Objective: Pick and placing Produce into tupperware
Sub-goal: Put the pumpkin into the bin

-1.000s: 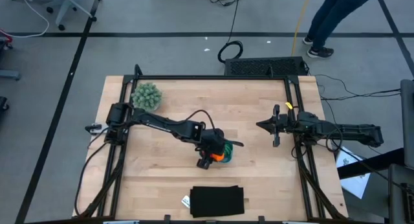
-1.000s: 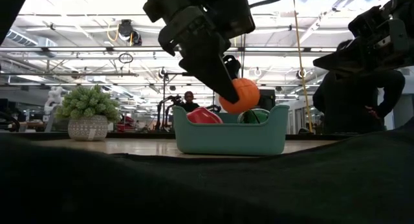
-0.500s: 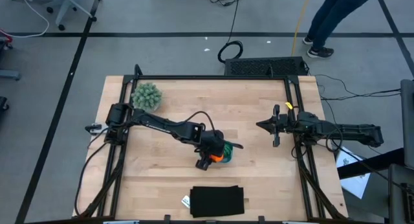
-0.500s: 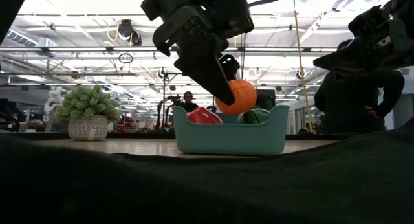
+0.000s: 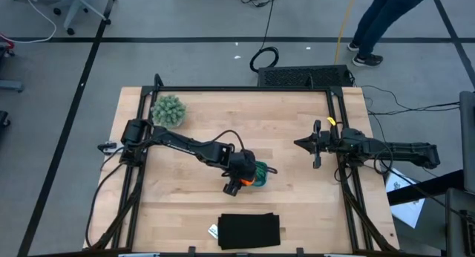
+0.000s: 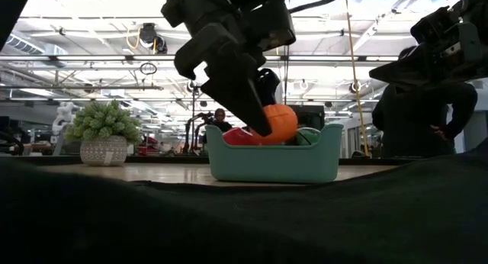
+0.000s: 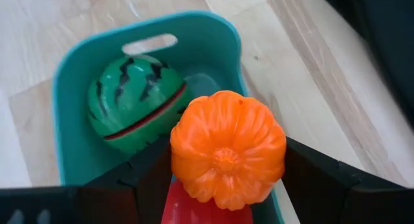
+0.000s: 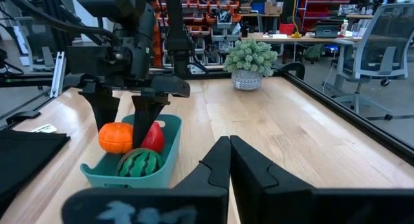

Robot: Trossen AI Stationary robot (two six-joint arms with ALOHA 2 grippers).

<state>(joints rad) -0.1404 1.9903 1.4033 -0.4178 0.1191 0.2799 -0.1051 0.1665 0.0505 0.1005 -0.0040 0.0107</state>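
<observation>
While the left arm's jaws (image 7: 223, 179), part open, pinch the ribbed orange ball (image 7: 226, 149) across its sides over the teal tub (image 6: 273, 156) at frame centre, it looks light, rigid, slick; right jaws (image 8: 229, 162) shut, idle.

Robotics lab or workshop, office chairs (image 8: 381, 39), parts shelving (image 8: 207, 10), floor cables (image 5: 261, 58), ceiling strip lights (image 6: 99, 24)

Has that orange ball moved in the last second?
Yes. In the low view the orange ball, held by the left end effector, has sunk toward the teal tub, now partly below its rim.
</observation>
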